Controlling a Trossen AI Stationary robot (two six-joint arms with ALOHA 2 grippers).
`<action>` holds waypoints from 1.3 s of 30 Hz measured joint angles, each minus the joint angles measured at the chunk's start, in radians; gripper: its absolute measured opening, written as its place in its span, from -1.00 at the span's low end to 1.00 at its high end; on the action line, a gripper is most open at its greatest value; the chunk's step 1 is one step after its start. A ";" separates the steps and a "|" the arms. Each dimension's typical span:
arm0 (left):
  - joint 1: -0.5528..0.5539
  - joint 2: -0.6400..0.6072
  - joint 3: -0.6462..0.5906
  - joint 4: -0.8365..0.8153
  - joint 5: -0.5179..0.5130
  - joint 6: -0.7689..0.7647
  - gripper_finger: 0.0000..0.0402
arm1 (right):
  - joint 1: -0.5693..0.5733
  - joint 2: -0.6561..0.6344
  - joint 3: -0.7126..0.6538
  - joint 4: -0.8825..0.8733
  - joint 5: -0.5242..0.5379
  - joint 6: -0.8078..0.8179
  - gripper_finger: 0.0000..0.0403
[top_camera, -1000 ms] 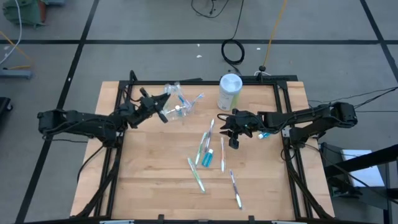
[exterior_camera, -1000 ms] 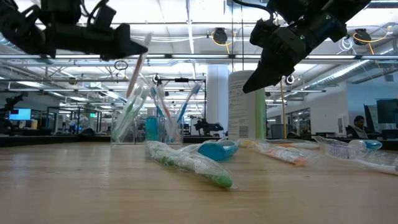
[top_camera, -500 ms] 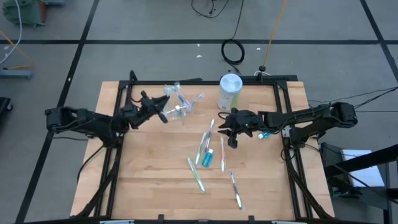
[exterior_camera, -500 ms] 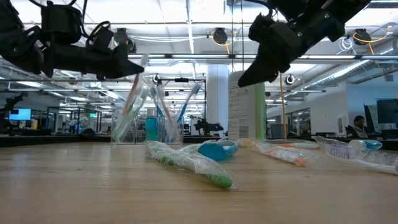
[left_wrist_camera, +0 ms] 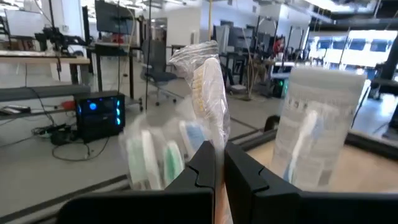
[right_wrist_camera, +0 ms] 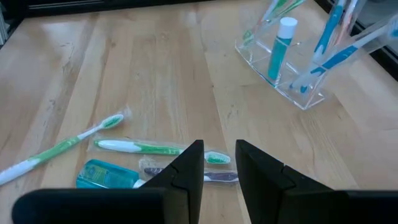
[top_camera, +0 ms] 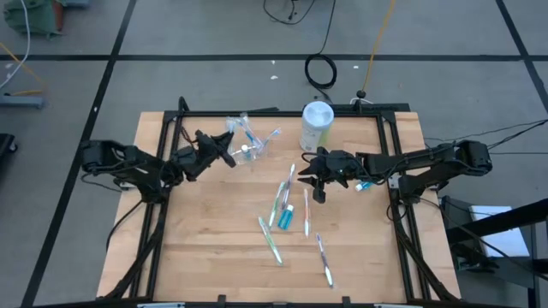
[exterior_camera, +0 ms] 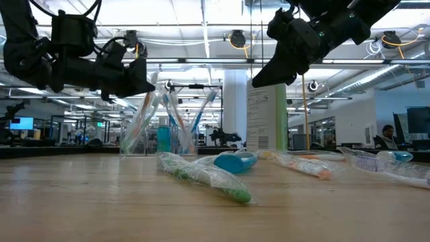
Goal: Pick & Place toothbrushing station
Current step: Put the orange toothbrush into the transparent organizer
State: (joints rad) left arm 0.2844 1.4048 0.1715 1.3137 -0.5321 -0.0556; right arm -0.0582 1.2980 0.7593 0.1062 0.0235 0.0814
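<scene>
Your left tool (left_wrist_camera: 219, 163) is clamped on a wrapped toothbrush (left_wrist_camera: 208, 93) — the clear cup (top_camera: 248, 141) stands just beyond it. Your right tool (right_wrist_camera: 219, 163) hangs part-open, holding nothing, over loose toothbrushes (right_wrist_camera: 158, 148) on the tabletop (top_camera: 223, 248).

A pale-green canister (top_camera: 316, 126) with a white lid stands on the wooden table (top_camera: 214, 248).

Grey floor (top_camera: 171, 34), black cable coil (top_camera: 321, 70).
</scene>
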 joint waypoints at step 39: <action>-0.101 0.050 0.001 -0.202 -0.176 -0.236 -0.81 | 0.001 0.000 0.000 0.055 0.002 -0.043 -0.58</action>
State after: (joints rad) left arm 0.1837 1.4548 0.1722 1.1114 -0.7082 -0.2913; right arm -0.0576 1.2980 0.7593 0.1608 0.0250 0.0380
